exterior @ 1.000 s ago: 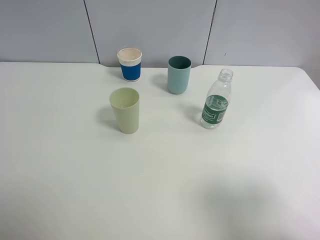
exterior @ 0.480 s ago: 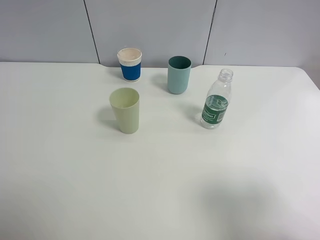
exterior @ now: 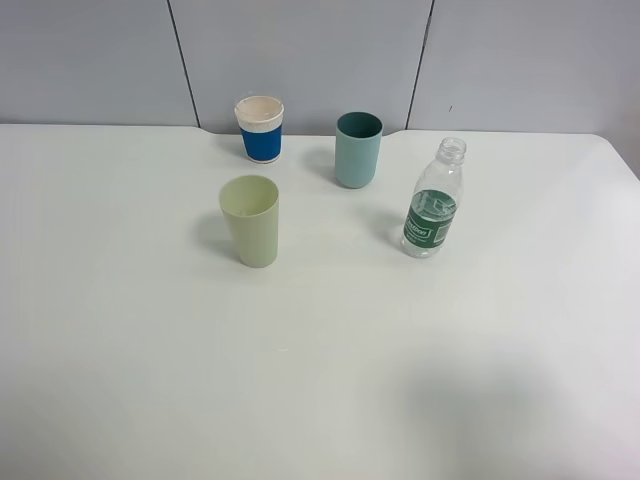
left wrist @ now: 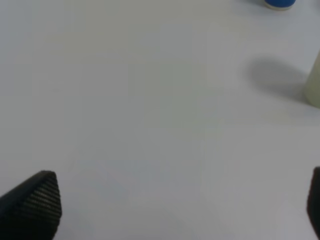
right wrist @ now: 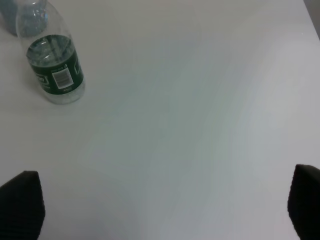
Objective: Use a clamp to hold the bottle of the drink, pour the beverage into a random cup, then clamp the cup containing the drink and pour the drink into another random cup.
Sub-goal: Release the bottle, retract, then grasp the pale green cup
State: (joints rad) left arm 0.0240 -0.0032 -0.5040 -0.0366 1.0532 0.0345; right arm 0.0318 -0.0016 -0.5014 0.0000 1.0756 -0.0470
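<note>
The bottle point(exterior: 433, 200) stands upright and uncapped at the right of the table, clear with a green label; the beverage inside is hard to make out. The pale yellow-green cup point(exterior: 250, 220) stands left of centre, and its inside looks empty. Neither clamp shows in the high view. In the right wrist view my right gripper point(right wrist: 162, 205) is open over bare table, with the bottle point(right wrist: 52, 65) well ahead and off to one side. My left gripper point(left wrist: 172, 210) is open too, and the cup point(left wrist: 315, 85) shows only as a sliver at the frame's edge, far from the fingertips point(left wrist: 30, 205).
A teal cup point(exterior: 358, 150) and a white cup with a blue band point(exterior: 260, 130) stand at the back near the grey wall. The white table point(exterior: 320, 380) stretches wide in front of them. The blue-banded cup's base point(left wrist: 280, 4) shows in the left wrist view.
</note>
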